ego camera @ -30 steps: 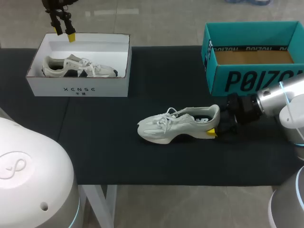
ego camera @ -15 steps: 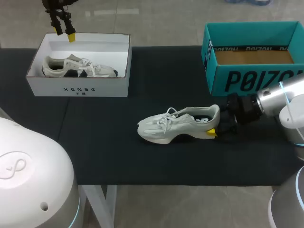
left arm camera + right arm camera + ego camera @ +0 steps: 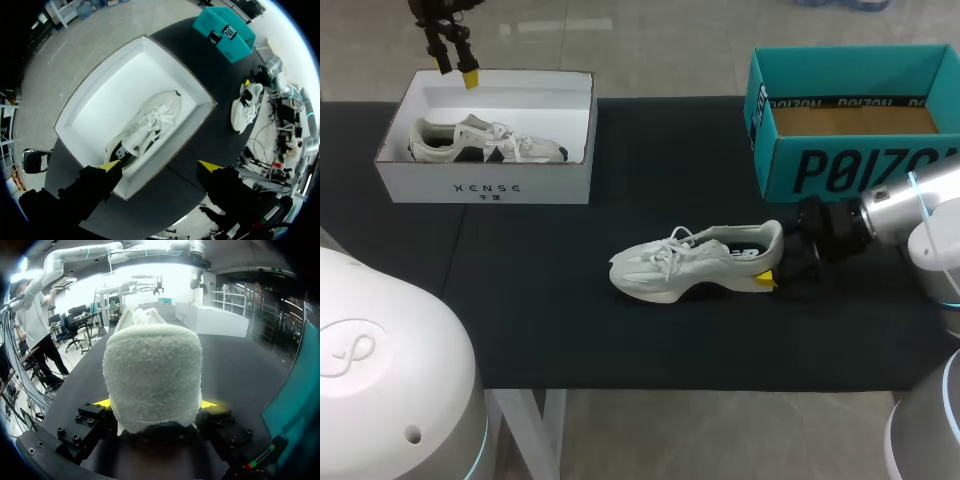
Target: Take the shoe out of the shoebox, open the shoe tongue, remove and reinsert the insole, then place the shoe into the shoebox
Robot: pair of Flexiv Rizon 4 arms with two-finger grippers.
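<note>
Black table; right gripper tight around shoe heel, evident only wrist-side.

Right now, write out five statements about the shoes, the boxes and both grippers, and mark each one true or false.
1. The white shoebox is empty. False: a second shoe lies inside it.
2. The right gripper is clamped on the heel of the shoe on the table. True.
3. The left gripper hangs open over the white shoebox. True.
4. The teal box holds a shoe. False: only its bare brown bottom shows.
5. The shoe on the table points its toe at the teal box. False: its heel faces that box and its toe points away.
</note>
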